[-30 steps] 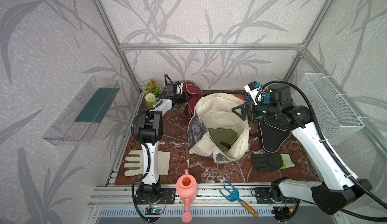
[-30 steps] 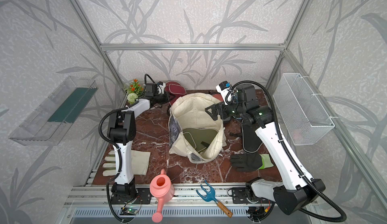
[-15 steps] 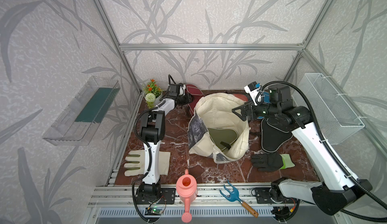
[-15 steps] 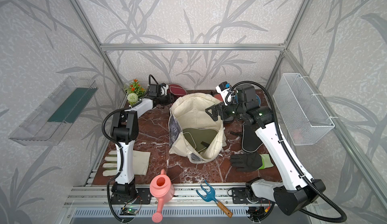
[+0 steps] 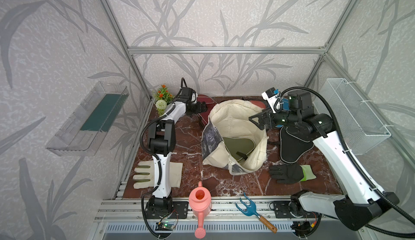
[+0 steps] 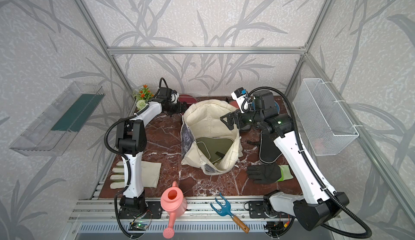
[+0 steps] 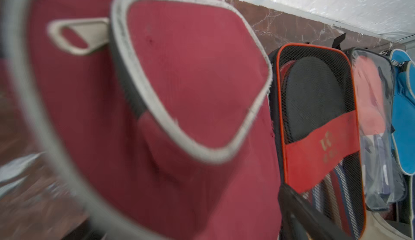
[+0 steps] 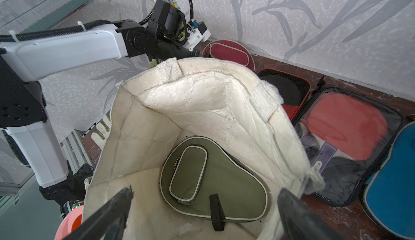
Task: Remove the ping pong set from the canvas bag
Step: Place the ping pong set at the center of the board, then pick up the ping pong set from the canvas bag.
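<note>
Black right fingers (image 8: pixel 107 214) spread above canvas bag (image 8: pixel 125 120).

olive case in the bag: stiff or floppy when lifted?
Likely semi-stiff: the olive case keeps a crisp piped outline, unsagged. Probably light, being thin. The soft bag may drag along if the case catches its creased lining.

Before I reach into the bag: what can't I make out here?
1. Canvas bag floor under the olive case: right wrist view, the case covers it.
2. Left gripper jaws: too small and dark in both top views; left wrist view blurred.
3. Blue case: cut off by the right wrist view's edge; right arm mostly covers it in top views.
</note>
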Controlling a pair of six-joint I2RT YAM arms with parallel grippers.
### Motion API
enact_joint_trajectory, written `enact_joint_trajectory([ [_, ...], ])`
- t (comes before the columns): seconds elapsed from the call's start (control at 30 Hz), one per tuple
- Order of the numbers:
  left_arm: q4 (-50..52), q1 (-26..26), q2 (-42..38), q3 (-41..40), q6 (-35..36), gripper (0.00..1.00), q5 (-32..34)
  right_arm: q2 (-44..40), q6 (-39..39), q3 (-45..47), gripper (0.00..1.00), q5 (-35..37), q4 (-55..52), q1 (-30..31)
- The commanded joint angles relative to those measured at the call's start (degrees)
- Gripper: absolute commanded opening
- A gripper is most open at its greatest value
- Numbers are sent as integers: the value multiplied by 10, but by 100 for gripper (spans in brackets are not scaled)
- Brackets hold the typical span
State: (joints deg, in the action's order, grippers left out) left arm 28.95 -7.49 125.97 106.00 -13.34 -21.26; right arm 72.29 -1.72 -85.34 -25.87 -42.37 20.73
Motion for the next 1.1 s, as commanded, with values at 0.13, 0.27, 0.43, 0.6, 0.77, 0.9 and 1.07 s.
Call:
enact_joint_trajectory([
  [0.13, 141, -11, -108, 124, 85, 99, 67, -21, 15, -20, 99, 10, -21, -2],
  [0.27, 199, -20, -145, 189, 106, 99, 92, -28, 16, -20, 99, 13, -25, -2],
  [0.43, 218, -59, -221, 203, 151, 99, 67, -38, 16, -17, 99, 14, -31, -2],
  [0.6, 231, -126, -289, 145, 206, 99, 21, -44, 14, -9, 99, 6, -33, -2],
  [0.77, 238, -153, -315, 56, 216, 99, 11, -44, 11, 3, 99, -3, -30, -1],
  [0.9, 244, -166, -290, 32, 209, 99, 41, -39, 6, 6, 99, -15, -25, 1],
  [1.07, 251, -183, -248, 54, 205, 98, 74, -33, 13, 10, 99, -20, -29, 15],
])
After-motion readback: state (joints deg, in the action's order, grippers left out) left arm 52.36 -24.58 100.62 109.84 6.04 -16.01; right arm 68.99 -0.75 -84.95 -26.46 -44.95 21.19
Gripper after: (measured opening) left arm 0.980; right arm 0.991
